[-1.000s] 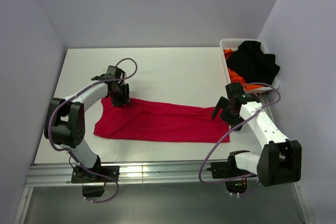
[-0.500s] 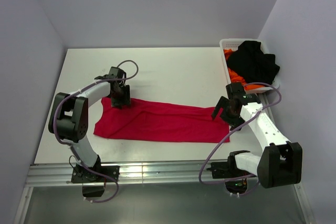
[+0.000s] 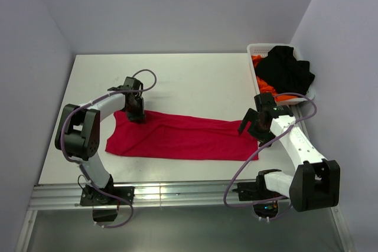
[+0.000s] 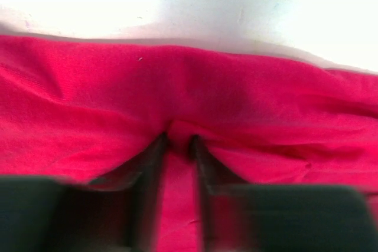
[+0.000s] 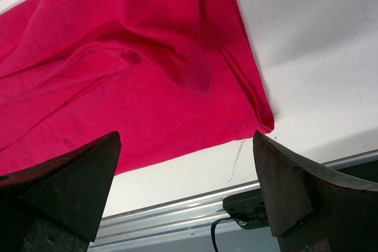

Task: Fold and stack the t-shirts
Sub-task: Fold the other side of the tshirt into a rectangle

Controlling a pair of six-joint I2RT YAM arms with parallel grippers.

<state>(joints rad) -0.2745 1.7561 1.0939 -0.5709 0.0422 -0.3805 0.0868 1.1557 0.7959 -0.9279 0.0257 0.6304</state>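
Left gripper pinches a fold of the red shirt — right gripper gapes wide over its far end.

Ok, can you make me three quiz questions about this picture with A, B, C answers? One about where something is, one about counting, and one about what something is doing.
1. Where is the black shirt?
A. in the white basket
B. draped over an arm
C. pinched between fingers

2. How many shirts lie spread on the table?
A. three
B. one
C. two

3. How is the right end effector?
A. shut on cloth
B. gripping the basket
C. wide open, holding nothing

Answers:
1 A: it is heaped in the basket at the far right corner.
2 B: only the red shirt lies there.
3 C: its fingers stand far apart above the shirt's corner.
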